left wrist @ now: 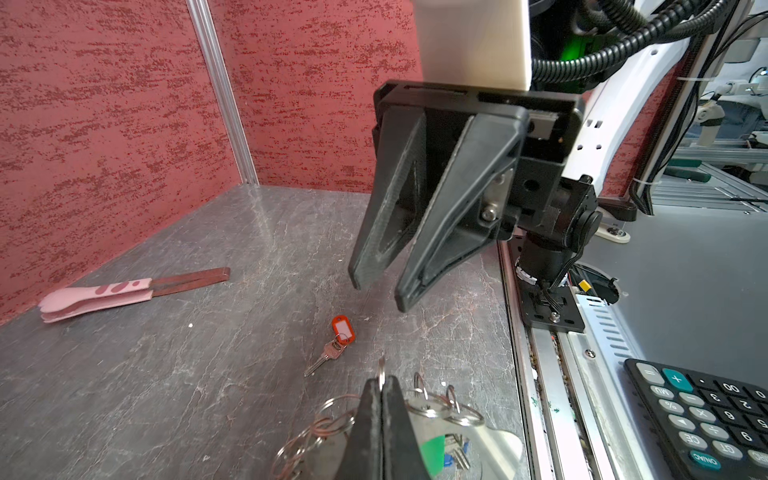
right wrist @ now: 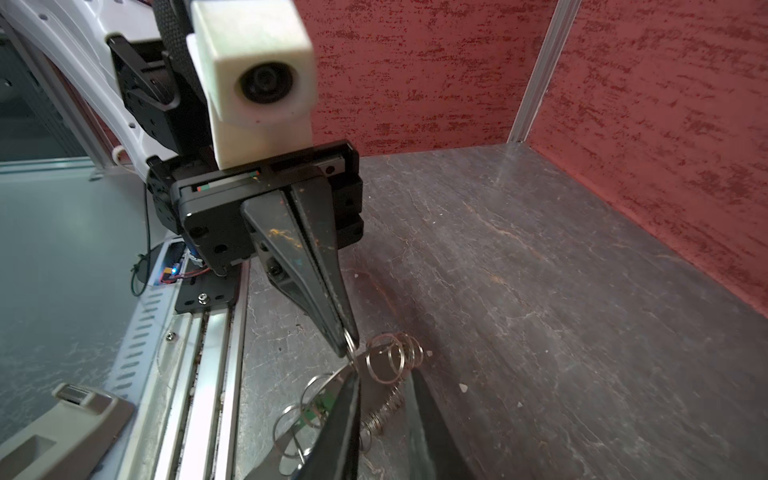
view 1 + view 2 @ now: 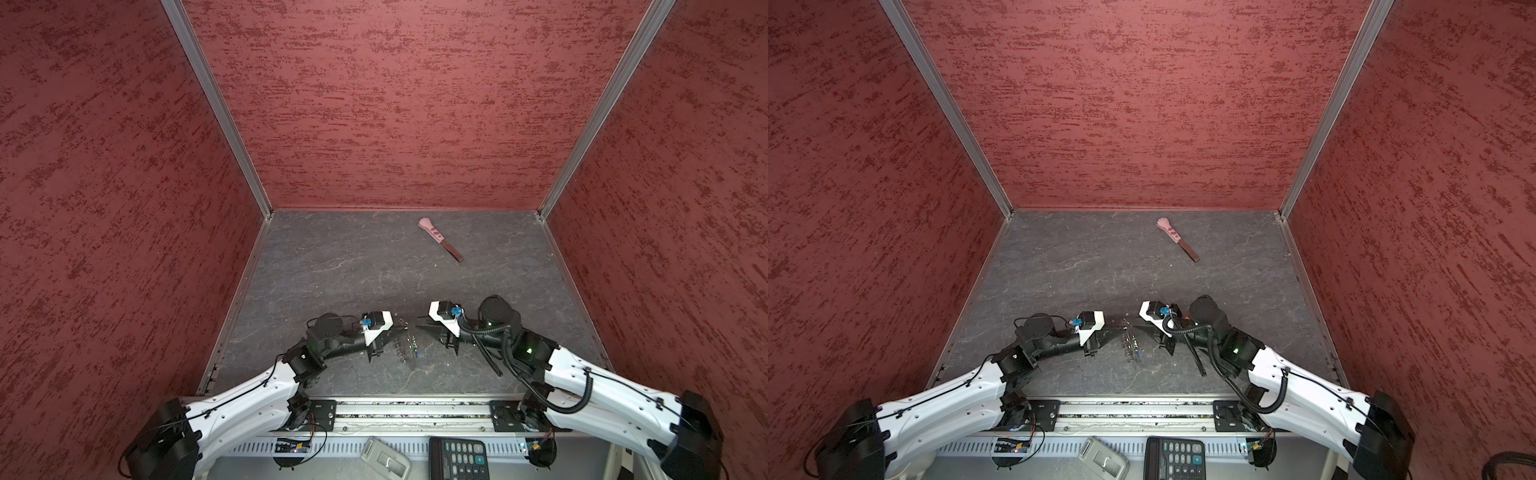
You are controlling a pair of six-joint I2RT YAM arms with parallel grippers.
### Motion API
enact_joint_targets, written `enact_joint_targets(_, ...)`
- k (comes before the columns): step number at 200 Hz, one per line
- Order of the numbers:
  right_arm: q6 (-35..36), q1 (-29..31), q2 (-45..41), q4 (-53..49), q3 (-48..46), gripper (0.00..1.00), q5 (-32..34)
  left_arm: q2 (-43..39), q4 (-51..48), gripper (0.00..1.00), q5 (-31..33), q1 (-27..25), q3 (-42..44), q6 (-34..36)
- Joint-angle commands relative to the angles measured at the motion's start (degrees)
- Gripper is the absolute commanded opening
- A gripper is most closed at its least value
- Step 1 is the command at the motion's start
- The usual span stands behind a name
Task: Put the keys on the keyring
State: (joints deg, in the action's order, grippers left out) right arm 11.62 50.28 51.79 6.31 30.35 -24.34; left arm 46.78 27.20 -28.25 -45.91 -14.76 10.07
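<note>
One ring of the keyring point(image 1: 432, 409), linked silver loops with a green tag point(image 1: 432, 453) and blue tag point(image 1: 448, 460), sits pinched in my left claw point(image 1: 381, 386); my right claw point(image 1: 380, 293) gapes narrowly beside it.

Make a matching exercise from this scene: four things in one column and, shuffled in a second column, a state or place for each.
Things
1. left end effector
2. right end effector
3. red-tagged key
4. pink-handled tool

States or places
A. lying near the back wall
B. jaws apart
C. shut on the keyring
D. lying on the table close to both end effectors

Pairs: 1-C, 2-B, 3-D, 4-A
</note>
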Motion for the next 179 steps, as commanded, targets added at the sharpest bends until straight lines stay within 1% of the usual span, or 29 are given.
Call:
enact_joint_targets(1,-2.0,-0.4,1.3,3.5,-0.2,0.18,-6.1,-0.9,5.6,0.00,-1.0,0.4,0.2,-1.2)
enact_joint_targets(23,-2.5,-0.4,2.0,4.0,-0.2,0.18,-7.9,-0.9,5.7,0.00,-1.2,0.4,0.2,-1.2)
enact_joint_targets(56,-3.2,-0.5,2.0,6.3,-1.5,0.19,-7.8,-1.1,6.5,0.00,-2.8,0.4,0.3,-1.5)
enact_joint_targets(121,-3.3,-0.6,4.3,6.7,-0.4,0.17,-9.7,-1.8,6.9,0.00,-5.5,1.0,0.3,-2.2)
enact_joint_targets(145,-3.3,-0.6,4.9,6.4,0.4,0.13,-10.8,-1.8,6.7,0.00,-5.8,1.0,0.4,-2.2)
enact_joint_targets(179,-3.2,-0.6,4.5,6.4,0.7,0.13,-10.7,-1.5,6.1,0.00,-6.4,1.0,0.2,-1.9)
